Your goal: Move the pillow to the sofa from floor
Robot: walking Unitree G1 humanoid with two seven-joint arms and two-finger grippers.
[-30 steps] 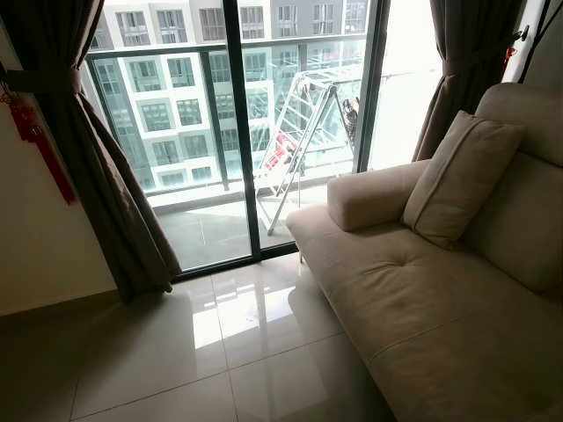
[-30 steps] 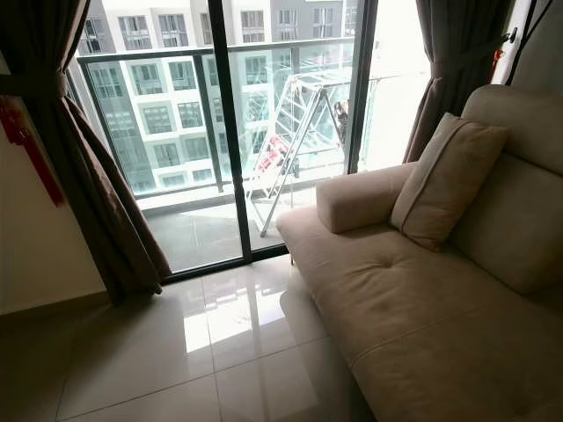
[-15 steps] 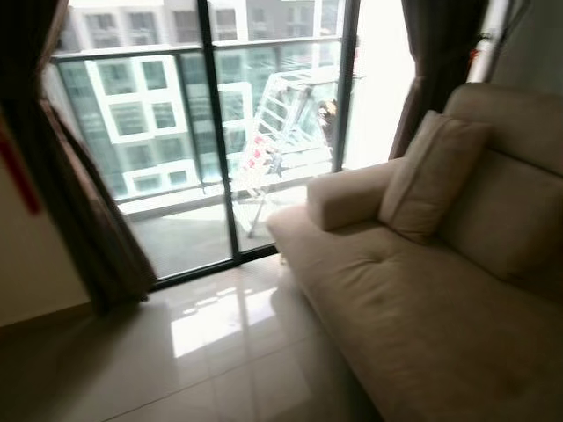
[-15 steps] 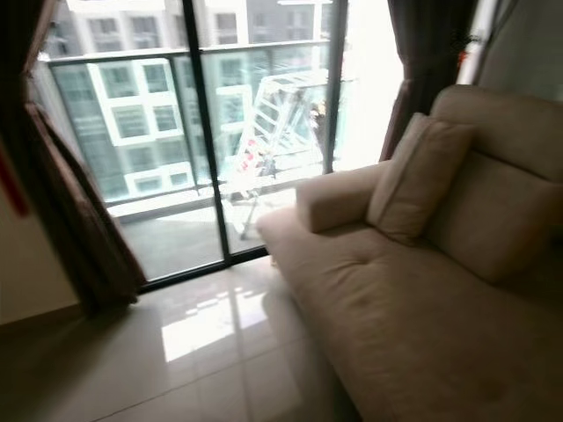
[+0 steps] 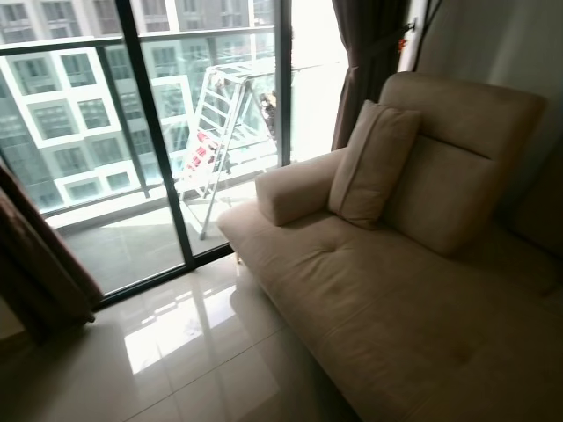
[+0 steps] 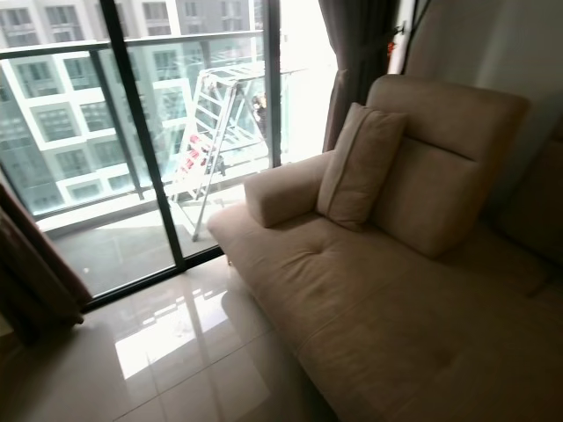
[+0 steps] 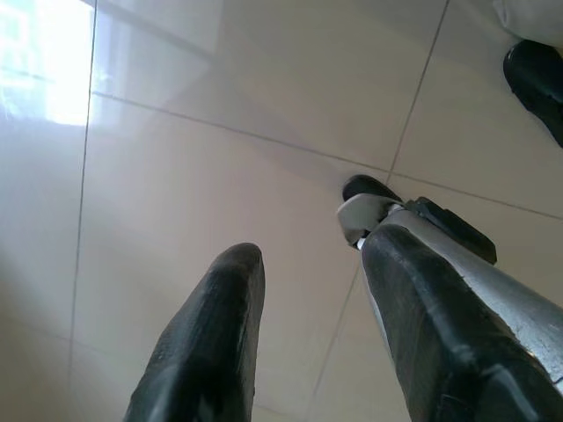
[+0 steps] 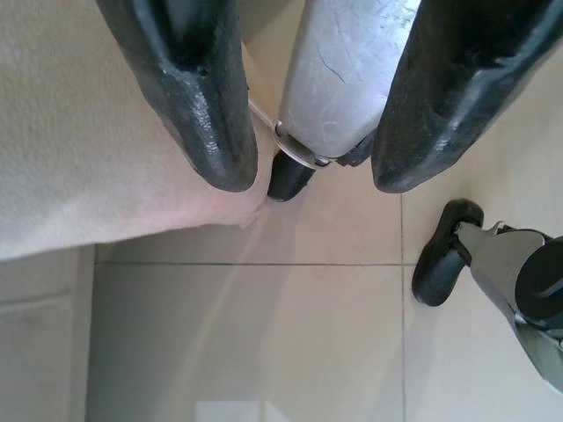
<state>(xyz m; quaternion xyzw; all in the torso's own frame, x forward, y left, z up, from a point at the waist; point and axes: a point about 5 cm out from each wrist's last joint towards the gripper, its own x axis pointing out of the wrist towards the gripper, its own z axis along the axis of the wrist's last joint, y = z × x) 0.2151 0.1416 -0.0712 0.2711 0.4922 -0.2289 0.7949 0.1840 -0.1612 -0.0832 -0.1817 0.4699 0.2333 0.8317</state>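
1. A beige sofa (image 5: 369, 290) is seen ahead and to the right in the head views, standing on a glossy tiled floor (image 5: 176, 352) beside a glass balcony door (image 5: 158, 132).
2. One beige pillow (image 5: 371, 163) is seen on the sofa, propped upright against the backrest and touching the rolled armrest (image 5: 295, 186). Whether it is the task's pillow cannot be told.
3. No pillow is made out on the stretch of floor in view.
4. The left gripper (image 7: 308, 325) is hung low over bare tiles; its fingers (image 7: 211, 343) are held apart with nothing between them.
5. The right gripper (image 8: 308, 132) is likewise pointed down, beside a beige fabric edge (image 8: 106, 158), probably the sofa; its fingers (image 8: 189, 97) are spread and nothing is held. A silver leg and black foot of the robot (image 8: 449, 251) are seen past them.
6. Judged progress: with both grippers empty and a pillow already on the seat, the task is either done or not begun. If not begun, a pillow is yet to be found on the floor, picked up and carried over.
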